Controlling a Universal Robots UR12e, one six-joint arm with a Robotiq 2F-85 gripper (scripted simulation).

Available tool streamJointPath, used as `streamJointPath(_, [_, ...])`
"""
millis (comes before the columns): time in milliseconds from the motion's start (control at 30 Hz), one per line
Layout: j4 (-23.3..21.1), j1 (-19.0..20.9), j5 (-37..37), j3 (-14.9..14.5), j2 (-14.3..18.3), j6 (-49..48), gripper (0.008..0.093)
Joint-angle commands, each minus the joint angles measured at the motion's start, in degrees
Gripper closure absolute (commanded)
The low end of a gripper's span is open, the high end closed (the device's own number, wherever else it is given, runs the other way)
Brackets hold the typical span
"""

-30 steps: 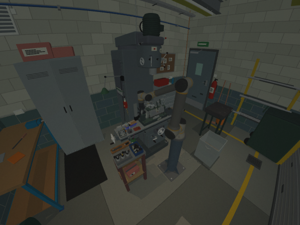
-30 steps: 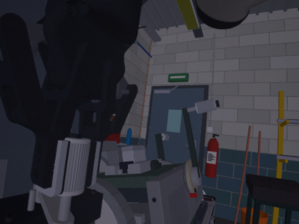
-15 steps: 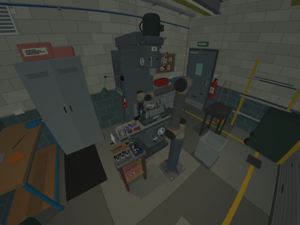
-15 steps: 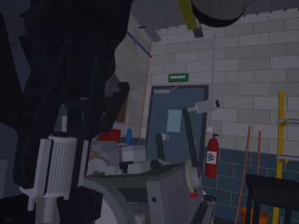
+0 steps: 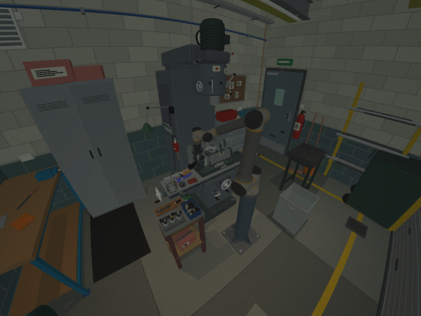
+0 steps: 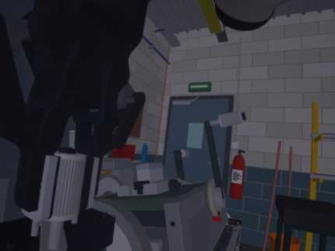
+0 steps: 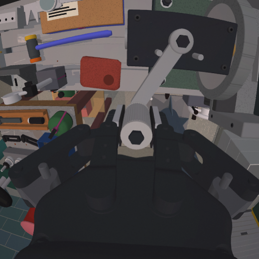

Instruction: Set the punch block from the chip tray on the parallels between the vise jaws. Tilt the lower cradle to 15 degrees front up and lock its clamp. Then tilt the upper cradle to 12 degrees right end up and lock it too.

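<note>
A grey clamp lever (image 7: 159,69) runs from a hex bolt (image 7: 184,41) on a black plate (image 7: 179,41) down to its ribbed round handle (image 7: 136,125), and that plate sits against the large grey cradle disc (image 7: 224,49) of the tilting vise (image 5: 213,157) on the mill table. A second lever (image 6: 212,156) with a light grip stands up over the vise body in the second side camera. A red rag lies on the table to the left. The punch block is not visible to me. My gripper (image 7: 136,129) is closed around the lever's ribbed handle (image 6: 68,187).
A blue bin (image 5: 191,209) and tool trays sit on the small cart in front of the mill. A hammer (image 7: 33,48) with a blue handle lies on the table. The arm's pedestal (image 5: 244,216) stands right of the mill, with a grey crate (image 5: 295,208) beyond.
</note>
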Motion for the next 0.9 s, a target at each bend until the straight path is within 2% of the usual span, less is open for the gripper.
streamJointPath(0, [-0.01,0.0,-0.01,-0.05,-0.02,0.0,0.0934])
streamJointPath(300, [-0.01,-0.02,-0.01,-0.03,-0.04,-0.01,0.0929])
streamJointPath(867, [-0.01,-0.02,-0.01,-0.03,-0.04,-0.01,0.0589])
